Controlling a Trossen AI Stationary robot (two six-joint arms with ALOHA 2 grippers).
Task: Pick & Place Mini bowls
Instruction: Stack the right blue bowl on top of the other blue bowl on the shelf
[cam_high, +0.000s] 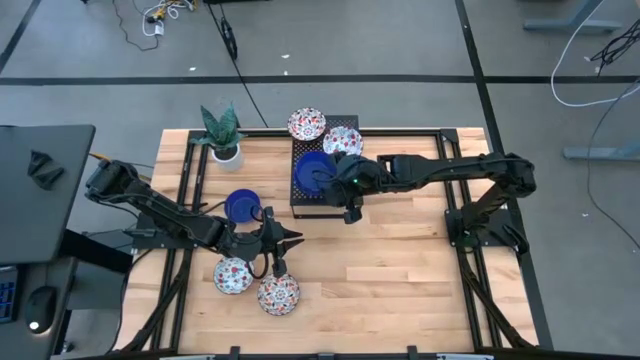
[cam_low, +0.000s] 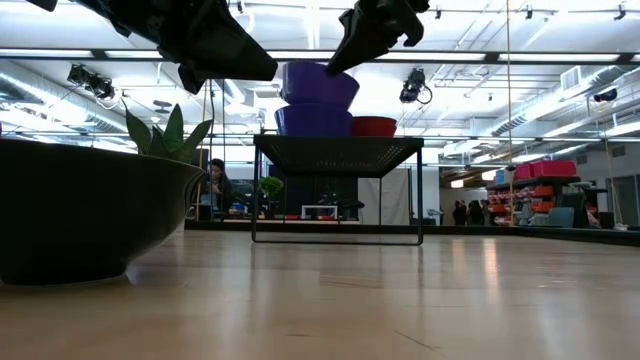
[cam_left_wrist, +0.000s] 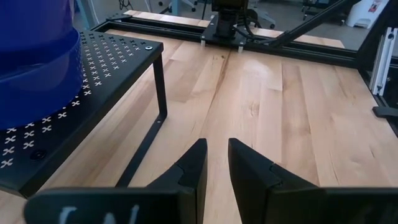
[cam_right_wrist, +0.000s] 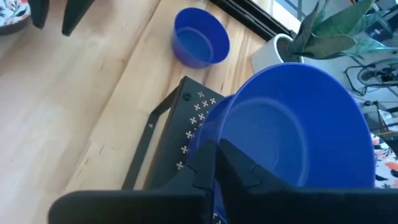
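**Right arm working the stacked blue bowls on the black stand**

The right end effector (cam_high: 345, 190) sits over the front edge of the black perforated metal stand (cam_high: 304, 205), its fingers drawn narrow across the rim of the upper glossy cobalt-blue mini bowl (cam_right_wrist: 298, 130), which nests in a second blue bowl (cam_low: 313, 120). I cannot tell whether this bowl is being set down or lifted off. Either way, keep it level and move straight up or down, so the lower bowl is not dragged along.

Two white floral mini bowls (cam_high: 342, 141) sit at 12 o'clock of the blue stack, one partly overhanging the stand's far edge; stay clear of them.

The left end effector (cam_high: 282, 238) waits well above the wooden worktop (cam_high: 400, 270), fingers nearly together and holding nothing. A third blue bowl (cam_high: 241, 206) lies at its 10 o'clock, and two floral bowls (cam_high: 255, 284) at its 7 o'clock.
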